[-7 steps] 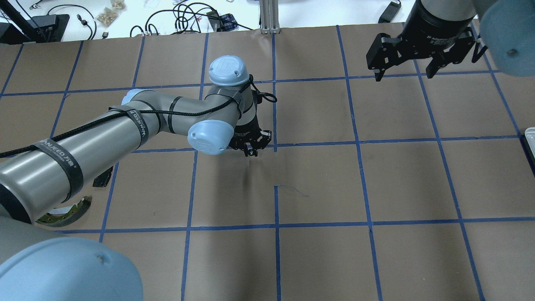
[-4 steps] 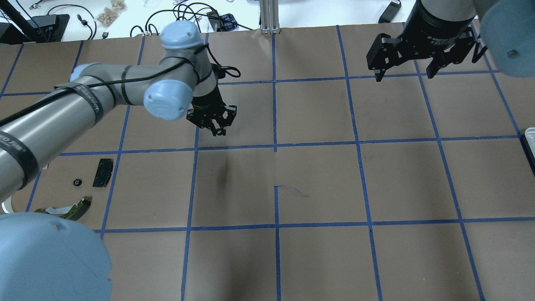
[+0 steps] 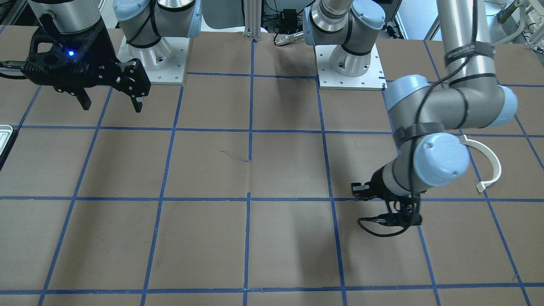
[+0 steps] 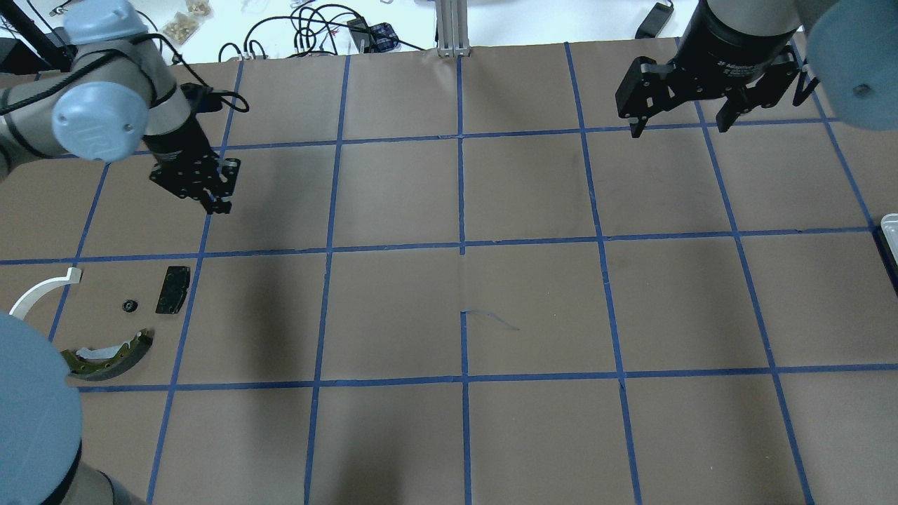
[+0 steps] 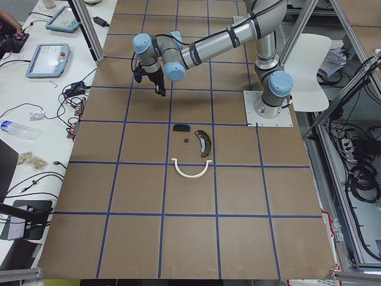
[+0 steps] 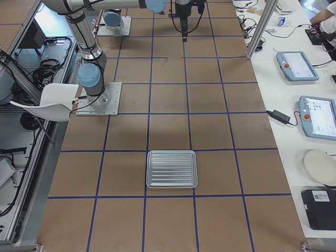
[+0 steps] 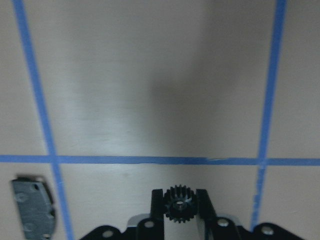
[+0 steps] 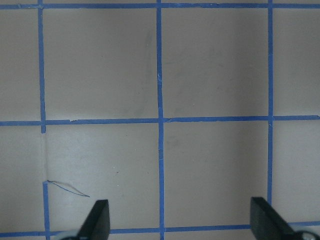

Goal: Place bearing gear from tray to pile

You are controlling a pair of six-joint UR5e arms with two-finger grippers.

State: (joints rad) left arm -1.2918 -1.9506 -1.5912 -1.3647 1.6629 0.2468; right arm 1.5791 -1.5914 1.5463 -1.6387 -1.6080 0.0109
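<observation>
My left gripper (image 4: pixel 210 200) is shut on the bearing gear (image 7: pixel 179 206), a small black toothed wheel held between the fingers in the left wrist view. It hovers over the far left of the table, one grid square beyond the pile. The pile holds an olive-gold brake shoe (image 4: pixel 109 353), a white half-ring arc (image 4: pixel 38 294), a black pad (image 4: pixel 172 289) and a tiny black round part (image 4: pixel 129 306). My right gripper (image 4: pixel 679 128) hangs open and empty at the far right. The tray (image 6: pixel 171 168) lies at the table's right end and looks empty.
Brown paper with a blue tape grid covers the table (image 4: pixel 533 308). Only a sliver of the tray (image 4: pixel 889 224) shows at the overhead view's right edge. Cables and small bags (image 4: pixel 186 21) lie on the white bench beyond the far edge. The arm bases (image 3: pixel 350 63) stand on the robot's side.
My left arm has swung from the table's middle to the far left, still carrying the gear, which uncovered the pile. The right arm has not moved.
</observation>
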